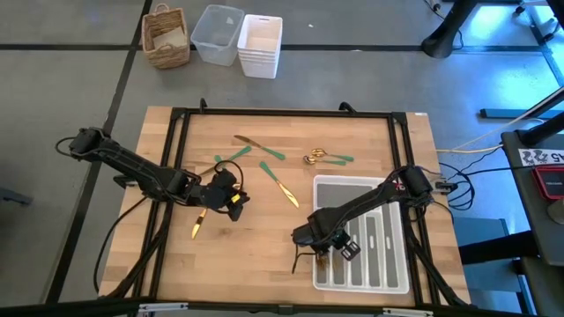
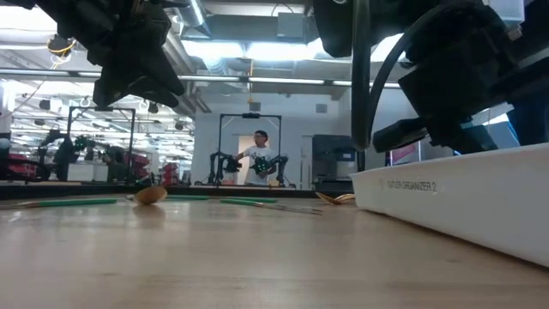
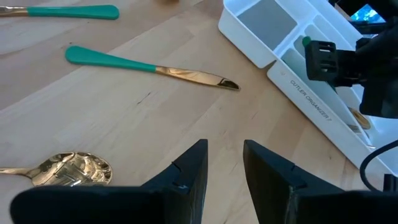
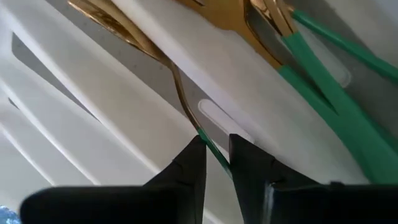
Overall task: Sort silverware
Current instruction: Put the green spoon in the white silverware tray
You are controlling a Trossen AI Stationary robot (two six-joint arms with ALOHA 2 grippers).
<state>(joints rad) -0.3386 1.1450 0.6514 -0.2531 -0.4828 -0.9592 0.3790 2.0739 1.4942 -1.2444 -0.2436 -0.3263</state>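
While I look down from above, my right gripper [image 1: 328, 249] hangs over the tray [image 1: 397, 275] at five o'clock, my left gripper [image 1: 231, 189] at nine; loose silverware [image 1: 286, 189] lies mid-bench. Low down, a spoon [image 2: 151, 196] rests on the bench [image 2: 214, 257]. My left fingers [image 3: 186, 177] stand apart, empty, above a knife [image 3: 149, 65]. My right fingers [image 4: 189, 165] flank a spoon stem [image 4: 186, 109] in a slot, seemingly just letting go. Next: lift clear, fetch another.

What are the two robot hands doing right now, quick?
Left gripper: open, holding nothing, above the table.
Right gripper: over the white tray, fingers around a spoon handle; grip cannot be told.
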